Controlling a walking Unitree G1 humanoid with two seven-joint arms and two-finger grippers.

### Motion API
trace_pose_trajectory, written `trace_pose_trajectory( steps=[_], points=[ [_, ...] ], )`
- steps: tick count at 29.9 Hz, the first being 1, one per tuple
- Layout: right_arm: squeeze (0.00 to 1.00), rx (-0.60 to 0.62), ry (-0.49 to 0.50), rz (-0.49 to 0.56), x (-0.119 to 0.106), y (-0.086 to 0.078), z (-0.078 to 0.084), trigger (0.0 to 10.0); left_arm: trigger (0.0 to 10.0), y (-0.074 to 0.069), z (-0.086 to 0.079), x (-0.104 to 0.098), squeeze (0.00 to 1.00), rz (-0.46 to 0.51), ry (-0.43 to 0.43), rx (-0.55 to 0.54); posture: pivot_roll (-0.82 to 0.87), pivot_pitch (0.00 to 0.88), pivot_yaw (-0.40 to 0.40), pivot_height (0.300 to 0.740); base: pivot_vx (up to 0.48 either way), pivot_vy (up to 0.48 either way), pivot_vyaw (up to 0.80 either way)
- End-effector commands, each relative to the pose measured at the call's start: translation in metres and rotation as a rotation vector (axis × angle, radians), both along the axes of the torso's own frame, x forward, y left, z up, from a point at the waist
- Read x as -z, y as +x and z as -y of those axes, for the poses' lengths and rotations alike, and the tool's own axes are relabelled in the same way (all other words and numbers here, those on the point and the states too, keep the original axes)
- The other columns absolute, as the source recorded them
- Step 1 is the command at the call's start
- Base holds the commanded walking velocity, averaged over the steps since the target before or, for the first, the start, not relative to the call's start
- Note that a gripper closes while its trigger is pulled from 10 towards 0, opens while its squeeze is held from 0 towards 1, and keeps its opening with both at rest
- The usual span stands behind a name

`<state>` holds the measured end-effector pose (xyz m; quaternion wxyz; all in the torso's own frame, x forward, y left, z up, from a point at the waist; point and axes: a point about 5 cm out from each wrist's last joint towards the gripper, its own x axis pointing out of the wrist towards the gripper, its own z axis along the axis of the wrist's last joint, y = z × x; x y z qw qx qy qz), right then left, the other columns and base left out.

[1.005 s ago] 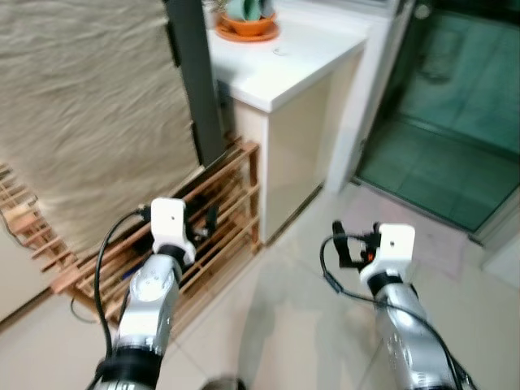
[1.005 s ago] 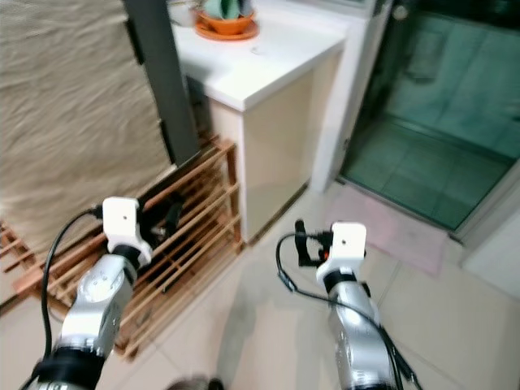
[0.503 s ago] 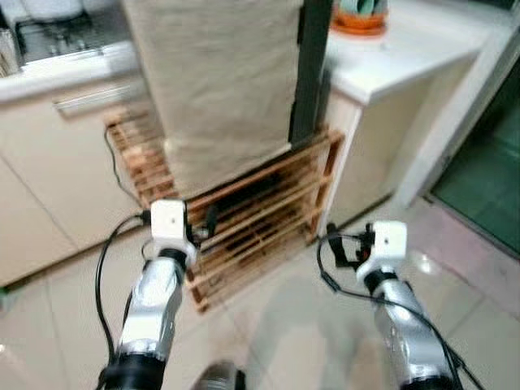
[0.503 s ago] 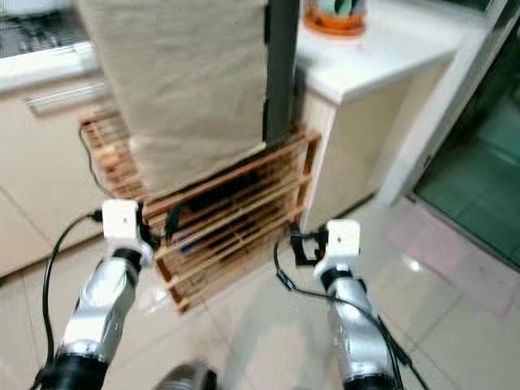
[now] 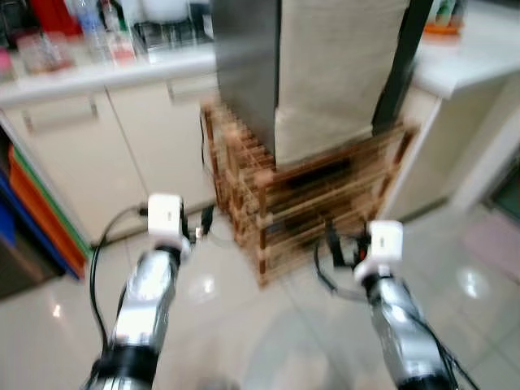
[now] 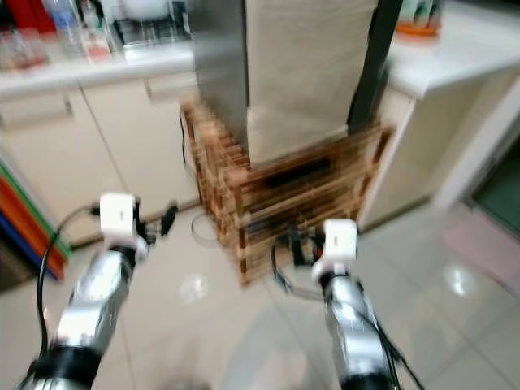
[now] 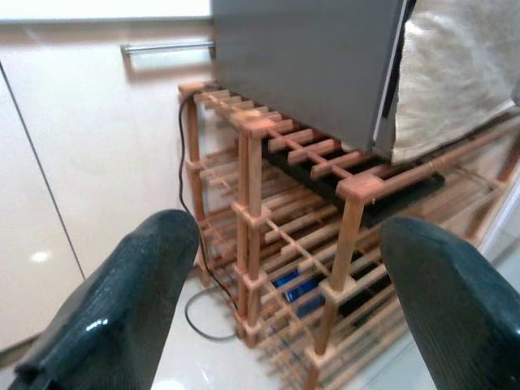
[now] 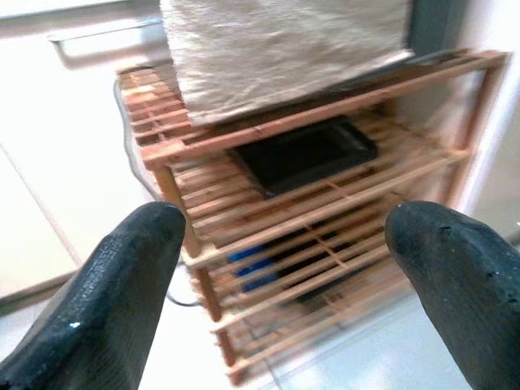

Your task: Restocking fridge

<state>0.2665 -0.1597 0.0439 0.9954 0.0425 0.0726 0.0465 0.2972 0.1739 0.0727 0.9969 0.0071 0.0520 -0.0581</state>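
A grey appliance (image 5: 244, 73) with a beige cloth (image 5: 337, 65) draped over it stands on a low wooden slatted rack (image 5: 325, 203) straight ahead. My left gripper (image 5: 203, 221) is held out in front of the rack's left corner, open and empty; the left wrist view shows its fingers (image 7: 130, 301) wide apart. To the right, my right gripper (image 5: 335, 248) hovers before the rack's front, also open with nothing in it. A black tray (image 8: 305, 154) lies on a rack shelf, with something blue (image 7: 296, 288) on a lower one.
A cream cabinet run (image 5: 122, 122) with bottles on its counter stretches to the left. Orange and blue crates (image 5: 32, 211) stand at far left. A white counter (image 5: 471, 65) is at right. A black cable (image 7: 195, 268) trails on the glossy tiled floor.
The whole view has swung to the left, so the camera turned: the glass door slid mostly out of sight and the left cabinets came in. Both arms keep the same pose.
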Motion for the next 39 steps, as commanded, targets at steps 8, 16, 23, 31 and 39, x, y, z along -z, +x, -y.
trace_pose_trajectory(
  steps=[8,16,23,31,39],
  points=[
    [0.0,0.004,-0.031,0.068,-0.009,0.005,-0.003,10.0,10.0,-0.001,0.009,0.001,0.0,0.003,-0.02,0.064,0.0,0.0,0.008,0.74,0.48,0.0,0.0],
    [0.0,0.013,0.008,0.095,-0.012,0.005,-0.009,10.0,10.0,-0.001,0.014,-0.002,0.0,0.026,-0.036,0.089,-0.01,0.0,0.007,0.74,0.48,0.0,0.0],
    [0.0,-0.005,-0.012,0.106,-0.015,0.007,-0.012,10.0,10.0,0.001,0.017,-0.007,0.0,0.048,-0.067,0.103,-0.01,0.0,0.006,0.74,0.468,0.0,0.0],
    [0.0,-0.007,-0.022,0.082,-0.01,0.002,-0.01,10.0,10.0,0.0,0.02,-0.003,0.0,0.033,-0.012,0.089,-0.02,0.0,0.003,0.74,0.228,0.0,-0.27],
    [0.0,0.0,-0.028,0.09,-0.013,0.004,-0.008,10.0,10.0,0.007,0.026,-0.009,0.0,0.044,-0.03,0.129,-0.02,0.0,0.004,0.74,0.0,0.0,-0.51]
  ],
)
